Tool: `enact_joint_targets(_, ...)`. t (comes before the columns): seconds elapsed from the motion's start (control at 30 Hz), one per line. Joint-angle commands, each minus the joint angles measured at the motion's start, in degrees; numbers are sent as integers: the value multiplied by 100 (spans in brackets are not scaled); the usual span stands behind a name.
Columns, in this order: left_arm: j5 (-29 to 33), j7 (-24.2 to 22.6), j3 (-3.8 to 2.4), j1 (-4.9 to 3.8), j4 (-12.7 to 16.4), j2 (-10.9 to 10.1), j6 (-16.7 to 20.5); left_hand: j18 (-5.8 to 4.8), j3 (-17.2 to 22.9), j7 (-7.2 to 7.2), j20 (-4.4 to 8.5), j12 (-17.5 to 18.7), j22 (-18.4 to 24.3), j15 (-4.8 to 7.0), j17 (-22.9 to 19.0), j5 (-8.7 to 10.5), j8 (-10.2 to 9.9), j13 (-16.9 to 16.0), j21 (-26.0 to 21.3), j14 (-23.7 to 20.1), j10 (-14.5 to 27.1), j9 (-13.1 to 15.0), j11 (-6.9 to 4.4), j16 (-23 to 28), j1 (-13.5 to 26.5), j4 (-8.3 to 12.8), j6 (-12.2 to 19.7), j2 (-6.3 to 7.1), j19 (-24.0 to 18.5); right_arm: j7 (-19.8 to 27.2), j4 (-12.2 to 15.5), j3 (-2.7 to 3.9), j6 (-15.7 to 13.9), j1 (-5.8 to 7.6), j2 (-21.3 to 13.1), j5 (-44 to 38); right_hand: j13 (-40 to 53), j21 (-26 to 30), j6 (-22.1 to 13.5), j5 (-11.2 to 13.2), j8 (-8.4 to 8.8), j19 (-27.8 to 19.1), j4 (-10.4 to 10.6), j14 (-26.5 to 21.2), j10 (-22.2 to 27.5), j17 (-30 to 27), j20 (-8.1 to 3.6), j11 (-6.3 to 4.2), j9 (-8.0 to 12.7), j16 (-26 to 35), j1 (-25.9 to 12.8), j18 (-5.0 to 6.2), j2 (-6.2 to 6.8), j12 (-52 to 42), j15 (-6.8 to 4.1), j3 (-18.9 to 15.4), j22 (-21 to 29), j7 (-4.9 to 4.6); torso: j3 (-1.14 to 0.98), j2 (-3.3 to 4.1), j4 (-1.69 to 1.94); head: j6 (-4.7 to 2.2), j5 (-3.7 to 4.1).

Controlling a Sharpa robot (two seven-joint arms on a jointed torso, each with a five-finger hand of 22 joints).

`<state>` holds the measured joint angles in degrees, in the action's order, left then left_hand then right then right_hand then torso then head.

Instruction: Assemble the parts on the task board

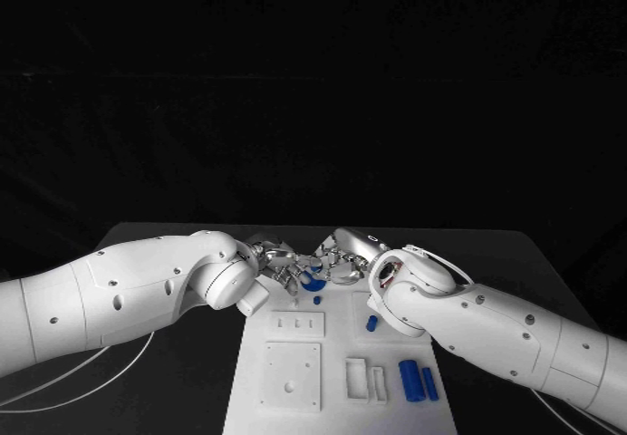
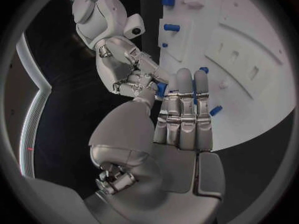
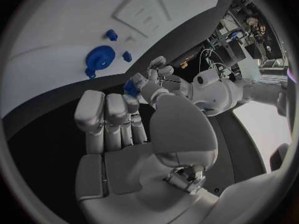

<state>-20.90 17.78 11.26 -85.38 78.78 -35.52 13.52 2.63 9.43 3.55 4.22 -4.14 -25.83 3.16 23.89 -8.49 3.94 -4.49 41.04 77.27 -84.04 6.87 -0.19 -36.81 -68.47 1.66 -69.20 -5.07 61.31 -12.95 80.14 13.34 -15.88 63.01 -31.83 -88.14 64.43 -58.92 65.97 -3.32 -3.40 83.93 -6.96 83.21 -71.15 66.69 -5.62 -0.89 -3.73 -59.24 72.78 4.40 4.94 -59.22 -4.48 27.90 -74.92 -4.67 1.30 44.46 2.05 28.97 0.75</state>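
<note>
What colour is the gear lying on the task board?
Blue; the gear shows best in the right wrist view, on the white task board.

White task board [image 1: 294, 362] lengthwise mid-bench, two blue cylinders [image 1: 417, 379] side by side near its right edge, blue gear [image 3: 98, 58] flat near its far end, small blue pegs [image 3: 127, 56] close by.

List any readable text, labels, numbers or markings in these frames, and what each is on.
None readable.
White task board plate: raised outlines and slots, no lettering.
Small blue parts: no markings.
Blue toothed gear-like part: no markings.
Silver left hand and silver right hand: no labels legible.
White arm shells: dark dots, no text.
</note>
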Motion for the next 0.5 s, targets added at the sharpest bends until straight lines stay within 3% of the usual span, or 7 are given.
enact_joint_targets(0.03, 125, -254, -25, -19, 50, 25, 19, -83, 52, -129, 5, 15, -15, -6, 3, -51, 57, 1, 20, -30, -189, 120, -24, -27, 17, 107, -149, -90, -52, 40, -9, -26, 180, -20, 12, 7, -1, 37, 51, -17, -20, 45, -18, 31, -7, -8, -3, -14, -10, 32, -12, -75, -57, 7, -16, -31, -764, -2, -2, 3, 1, -4, -4)
enact_joint_targets(0.17, 130, -274, -22, -17, 34, 36, 58, -85, 167, -149, 15, -3, -48, 5, 2, -148, 63, -13, 44, -31, -223, 272, -36, -38, 110, 321, -178, -96, -68, 48, -11, -42, 189, -21, 15, 17, -3, 38, 56, -11, -20, 45, -20, 31, -5, -9, -4, -15, -10, 33, -11, -75, -61, 9, -16, -43, -764, -1, -4, 4, 2, -1, -8)
enact_joint_targets(0.3, 140, -283, -8, -14, 6, 53, 85, -83, 274, -155, 29, -42, -76, 18, 7, -430, 72, -30, 71, -33, -242, 334, -47, -51, 68, 485, -217, -89, -80, 51, -10, -50, 188, -22, 15, 21, -2, 40, 55, -10, -19, 45, -21, 32, -5, -7, -4, -14, -9, 31, -13, -75, -55, 8, -17, -53, -764, -1, -5, 5, -1, 4, -13)
enact_joint_targets(0.4, 144, -289, 11, -12, -10, 62, 86, -78, 375, -163, 37, -103, -141, 25, 19, -532, 63, -41, 140, -41, -244, 414, -57, -80, 96, 631, -242, -75, -119, 51, -11, -55, 186, -22, 14, 21, -7, 51, 52, -10, -19, 43, -22, 30, -1, -11, -4, -14, -9, 37, -15, -75, -51, 15, -16, -66, -761, -1, -5, 2, -5, 11, -4)
enact_joint_targets(0.43, 144, -291, 16, -12, -13, 63, 85, -77, 391, -162, 41, -121, -152, 31, 23, -625, 68, -45, 150, -40, -252, 428, -64, -87, 102, 658, -263, -62, -128, 52, -12, -56, 186, -23, 14, 21, -13, 51, 49, -13, -18, 43, -27, 29, 4, -12, -4, -14, -8, 39, -7, -75, -53, 22, -16, -66, -761, -3, -6, 1, -7, 12, -7)
enact_joint_targets(0.47, 145, -293, 22, -11, -15, 65, 85, -73, 411, -169, 49, -159, -165, 40, 30, -884, 80, -56, 166, -32, -261, 442, -72, -101, 109, 693, -298, -26, -129, 52, -13, -57, 185, -23, 13, 20, -13, 51, 49, -13, -18, 43, -27, 29, 4, -12, -4, -14, -8, 39, -7, -75, -53, 22, -16, -66, -761, -3, -7, 2, -6, 12, -9)
enact_joint_targets(0.5, 145, -295, 26, -11, -18, 66, 85, -71, 435, -176, 56, -202, -181, 48, 39, -990, 84, -69, 185, -27, -263, 454, -81, -117, 131, 720, -321, 0, -134, 54, -15, -58, 183, -23, 12, 20, -13, 51, 49, -13, -18, 43, -27, 29, 4, -12, -4, -14, -8, 39, -7, -75, -53, 22, -16, -66, -761, -3, -7, 2, -7, 11, -11)
